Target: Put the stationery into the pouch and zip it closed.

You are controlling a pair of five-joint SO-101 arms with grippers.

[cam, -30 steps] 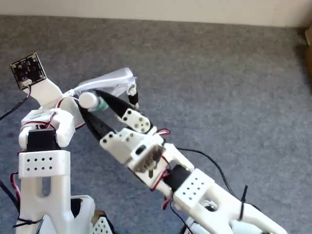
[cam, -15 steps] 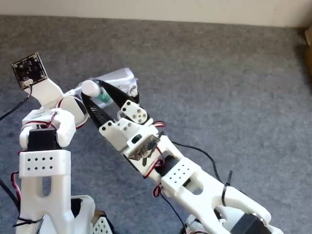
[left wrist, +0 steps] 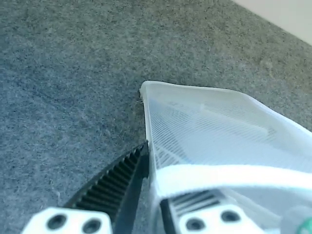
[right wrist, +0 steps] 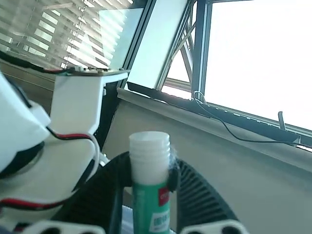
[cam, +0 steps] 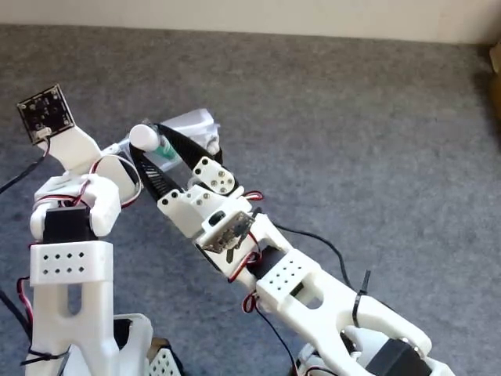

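Observation:
A white mesh pouch [left wrist: 214, 126] is held up off the grey carpet, with my left gripper [left wrist: 152, 170] shut on its edge. In the high view the pouch [cam: 194, 121] shows just beyond both grippers. A glue stick [cam: 153, 142] with a white cap and green body is clamped in my right gripper [cam: 160, 153], which is shut on it right at the pouch's near side. The right wrist view has the glue stick [right wrist: 151, 180] standing upright between the black fingers [right wrist: 195, 192]. The pouch's opening and zip are hidden.
The grey carpet [cam: 352, 133] runs to a pale wall [cam: 313, 16] at the back, with free room to the right. The left arm's camera board [cam: 47, 110] sticks up at the left. A brown object [cam: 496, 70] touches the right edge.
My right arm has pushed forward, carrying the glue stick up and toward the pouch. The left arm with the pouch has stayed nearly still.

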